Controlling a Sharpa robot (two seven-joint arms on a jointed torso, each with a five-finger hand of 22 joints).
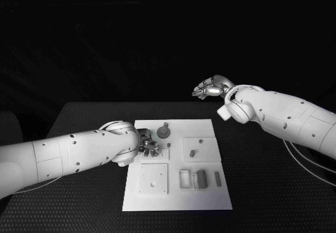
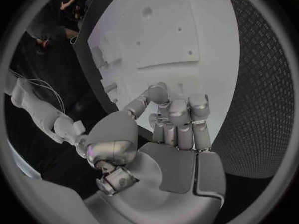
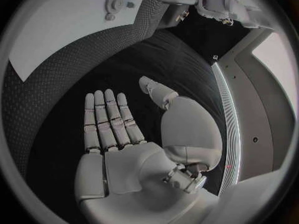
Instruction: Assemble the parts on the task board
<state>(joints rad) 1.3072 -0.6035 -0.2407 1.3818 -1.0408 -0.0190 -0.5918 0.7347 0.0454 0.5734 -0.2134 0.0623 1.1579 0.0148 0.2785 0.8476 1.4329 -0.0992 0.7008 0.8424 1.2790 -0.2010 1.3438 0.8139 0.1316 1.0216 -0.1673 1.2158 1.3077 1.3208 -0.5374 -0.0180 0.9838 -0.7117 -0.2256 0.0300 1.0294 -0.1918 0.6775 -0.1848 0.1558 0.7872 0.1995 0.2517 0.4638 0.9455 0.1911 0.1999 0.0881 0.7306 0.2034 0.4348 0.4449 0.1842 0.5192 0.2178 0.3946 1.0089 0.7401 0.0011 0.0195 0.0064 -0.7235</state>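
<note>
Head view first: saw the task board (image 1: 176,165) sitting mid-table on the black table (image 1: 266,184), with the left hand (image 1: 148,144) parked over the board's left edge, fingers curled in tight. Couldn't tell from there whether anything was pinched inside. Spotted a round geared part (image 1: 164,131) just beyond that hand toward the board's far edge, a small peg (image 1: 192,153) further toward the board's middle, and a couple of upright grey blocks (image 1: 201,178) toward the board's near right corner. Right hand (image 1: 210,88) hung well off the board, up past its far right corner, nowhere near any part. Left wrist view: fingers (image 2: 179,118) bunched together with the thumb folded against them, right above the white board (image 2: 168,35); no part seen between them, so called it closed on nothing, though a tiny piece might have hid in there. Right wrist view: right hand (image 3: 118,134) flat and spread, holding nothing, the board (image 3: 69,25) and the gear (image 3: 114,2) far out ahead. Biggest risk, probably: a bunched-up left hand that close to the board's edge nudging the gear or shoving the board sideways on the way down, and throwing off the alignment.
</note>
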